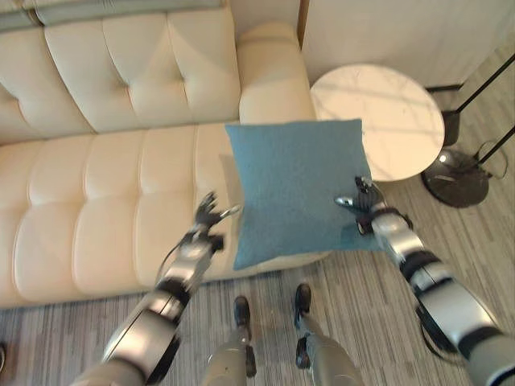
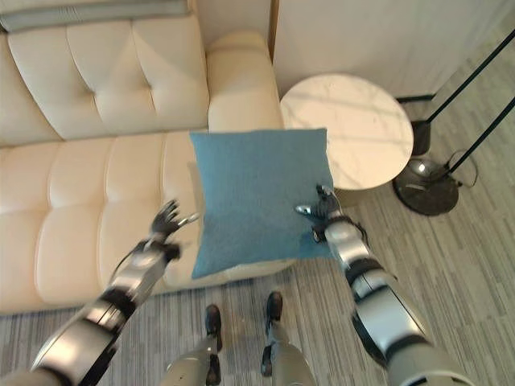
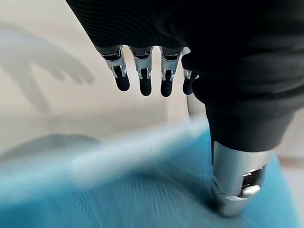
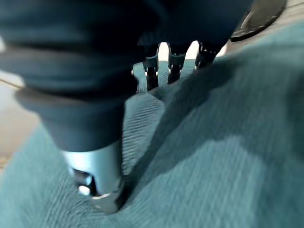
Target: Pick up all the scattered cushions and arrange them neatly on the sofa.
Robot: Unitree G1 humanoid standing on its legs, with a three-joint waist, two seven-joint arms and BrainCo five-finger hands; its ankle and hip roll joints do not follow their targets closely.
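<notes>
Right hand (image 1: pixel 364 207) open over one blue cushion (image 1: pixel 294 186); left hand (image 1: pixel 208 215) fingers spread.

Cream tufted leather sofa (image 1: pixel 96 201) on grey striped carpet floor (image 1: pixel 386 297). Blue square cushion (image 1: pixel 296 186) lies on seat at armrest end, front edge overhanging. Round white side table (image 1: pixel 386 112) beside armrest.

The cushion (image 1: pixel 296 186) near my silver, dark-tipped fingers (image 3: pixel 144 76) is plain teal blue with a fine woven texture. The sofa (image 1: pixel 96 193) beneath it is cream, tufted into padded panels. The round side table (image 1: pixel 386 112) is white with faint marbling, and the floor (image 1: pixel 354 297) is grey with thin stripes.
</notes>
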